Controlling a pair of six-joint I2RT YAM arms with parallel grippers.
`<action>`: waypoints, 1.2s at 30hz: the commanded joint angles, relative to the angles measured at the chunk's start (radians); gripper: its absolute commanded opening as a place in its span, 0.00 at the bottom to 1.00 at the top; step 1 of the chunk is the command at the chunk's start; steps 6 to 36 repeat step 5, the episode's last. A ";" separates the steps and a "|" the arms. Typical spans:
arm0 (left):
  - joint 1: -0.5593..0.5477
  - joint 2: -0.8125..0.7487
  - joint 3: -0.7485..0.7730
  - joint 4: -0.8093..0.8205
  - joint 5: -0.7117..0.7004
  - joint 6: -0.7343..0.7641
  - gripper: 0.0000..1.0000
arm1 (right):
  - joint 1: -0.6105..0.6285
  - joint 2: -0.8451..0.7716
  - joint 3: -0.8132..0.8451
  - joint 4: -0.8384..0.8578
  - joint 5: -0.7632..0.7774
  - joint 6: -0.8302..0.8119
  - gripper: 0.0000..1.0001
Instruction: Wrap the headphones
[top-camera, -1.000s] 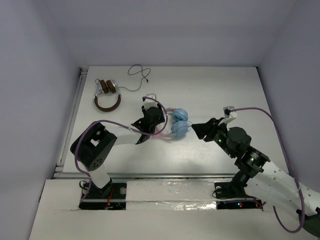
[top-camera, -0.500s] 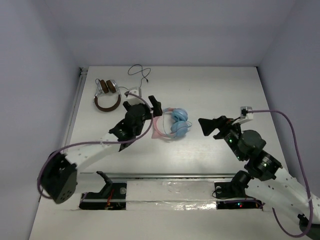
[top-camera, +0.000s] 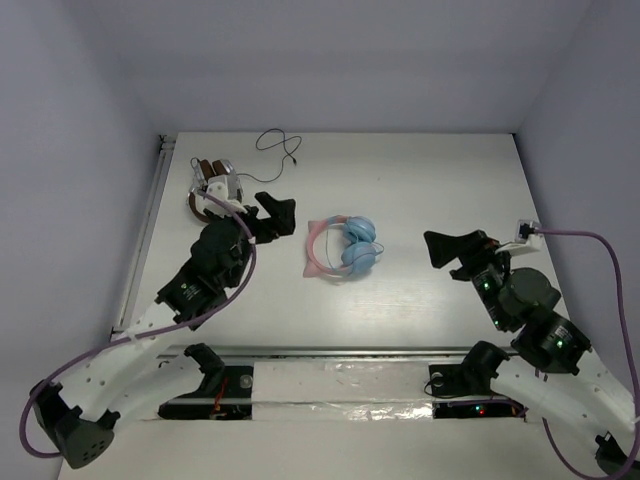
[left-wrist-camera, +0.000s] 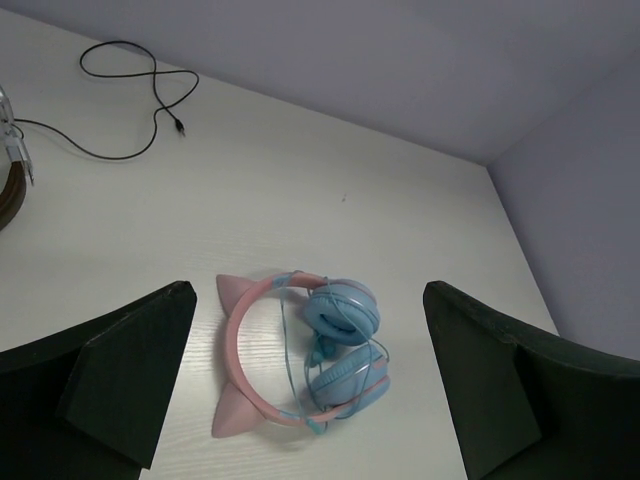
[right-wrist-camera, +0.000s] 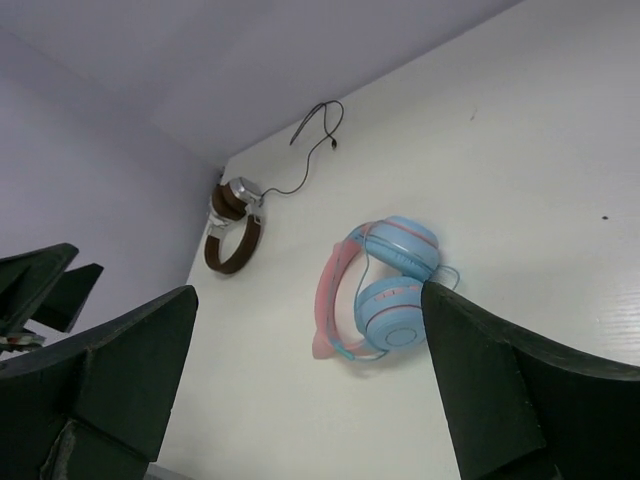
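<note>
A white table (top-camera: 430, 170) stands between pale walls. The left gripper (top-camera: 277, 214) and right gripper (top-camera: 448, 250) hover with fingers spread wide, holding nothing. The headphones (top-camera: 343, 247) lie flat between them, touching neither. Brown headphones (top-camera: 208, 186) sit at the far left.

A white wood-grain table (top-camera: 430, 180) sits enclosed by plain pale-lavender walls (top-camera: 340, 60).

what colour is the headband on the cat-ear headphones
Pink. The headband shows best in the left wrist view.
</note>
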 joint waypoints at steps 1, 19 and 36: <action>0.002 -0.070 -0.012 0.010 0.038 0.018 0.99 | 0.007 -0.023 0.015 -0.037 -0.013 0.056 1.00; 0.002 -0.084 -0.018 -0.041 0.042 0.009 0.99 | 0.007 -0.044 0.038 -0.075 0.004 0.053 1.00; 0.002 -0.084 -0.018 -0.041 0.042 0.009 0.99 | 0.007 -0.044 0.038 -0.075 0.004 0.053 1.00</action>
